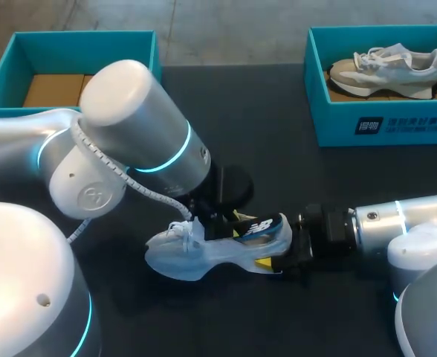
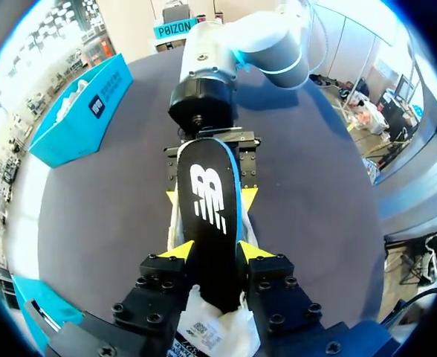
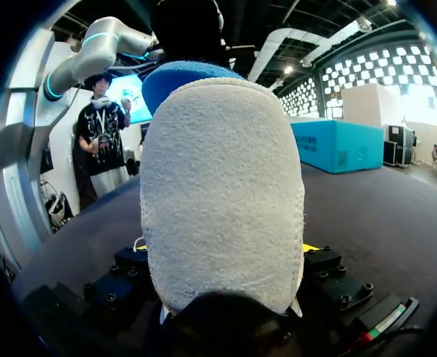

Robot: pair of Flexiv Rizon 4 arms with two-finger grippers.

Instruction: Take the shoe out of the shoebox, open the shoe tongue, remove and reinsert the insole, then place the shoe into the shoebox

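White mesh sneaker lies mid-table, heel clamped in right gripper. Left gripper pinches black blue-rimmed insole from both sides, over the sneaker. Open teal cardboard shoebox well apart, far left.

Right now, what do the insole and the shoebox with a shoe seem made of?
Insole: probably foam under matte black fabric, going by its thin blue edge. Shoebox: likely cardboard, with thin stiff walls, matte teal.
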